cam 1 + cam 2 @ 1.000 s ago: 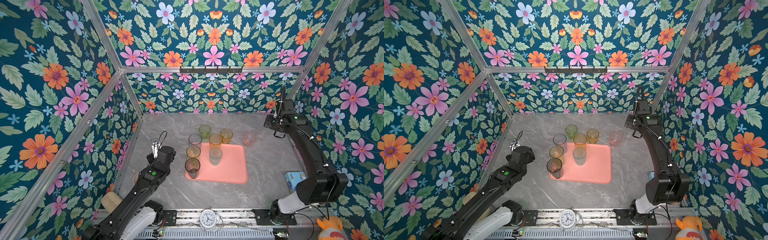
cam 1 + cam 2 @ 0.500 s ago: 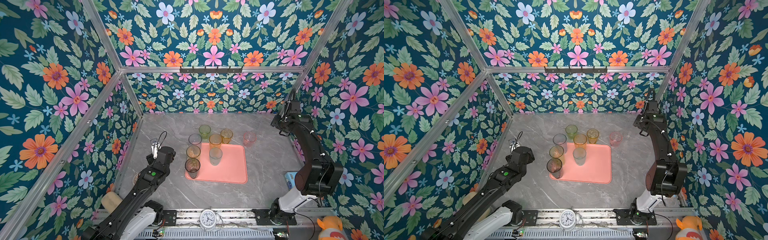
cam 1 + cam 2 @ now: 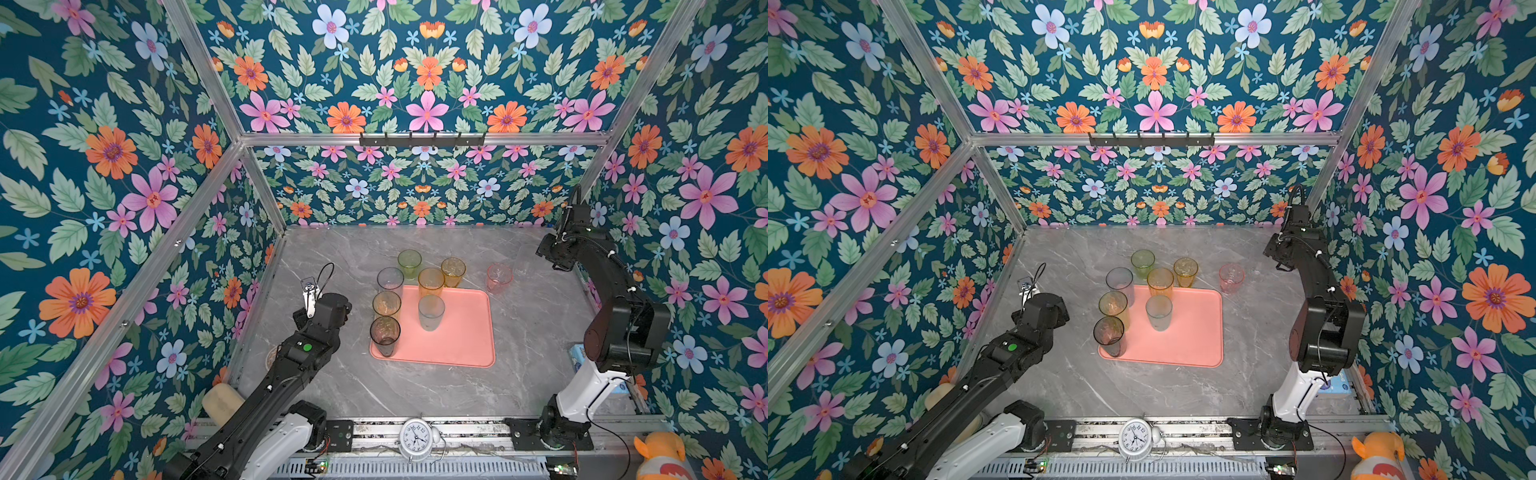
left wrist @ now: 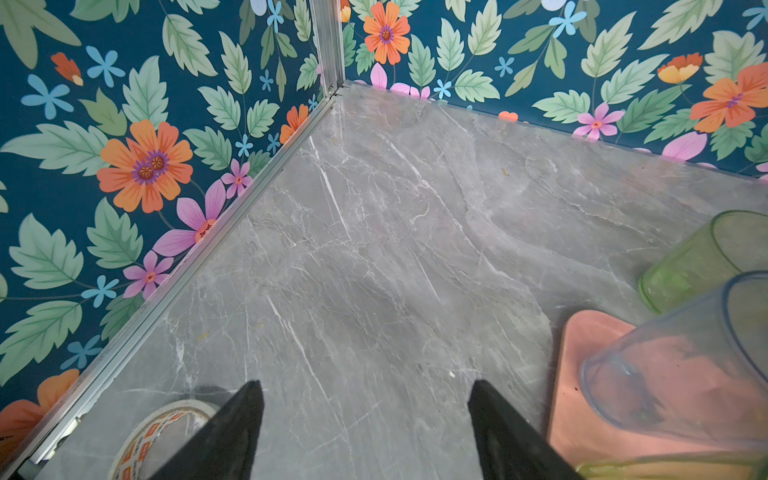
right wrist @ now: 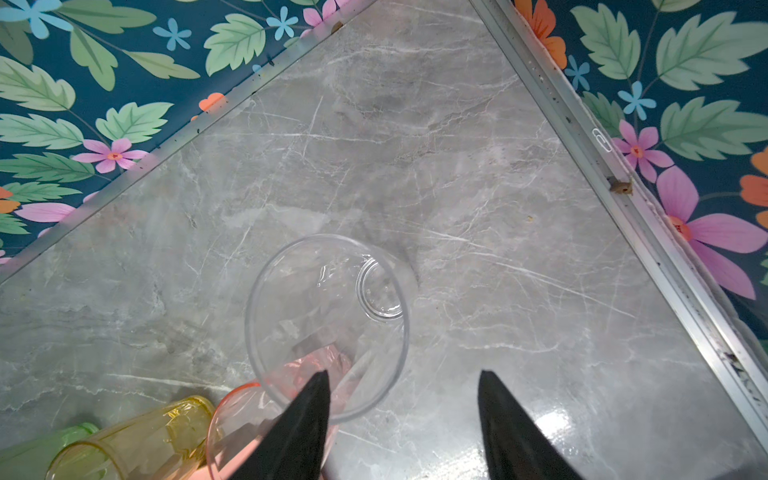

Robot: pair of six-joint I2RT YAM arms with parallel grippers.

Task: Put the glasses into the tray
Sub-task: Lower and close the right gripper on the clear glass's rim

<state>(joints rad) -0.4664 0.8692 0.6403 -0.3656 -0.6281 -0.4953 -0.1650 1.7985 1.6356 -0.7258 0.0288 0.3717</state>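
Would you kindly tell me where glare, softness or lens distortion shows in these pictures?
Right wrist view: a glare patch whitens the table beside the right fingers, which show as featureless black; left wrist view: the blue glass seems to lean, a wide-angle effect; in a top view the clear glass almost vanishes against the grey table.

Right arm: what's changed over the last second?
The right arm's wrist swung toward the right wall, then back, its elbow creeping away from its base. The right tool, open, hangs by the clear tapered tumbler, gripping nothing. The left tool, salmon-pink flat tray and coloured translucent tumblers stayed put.
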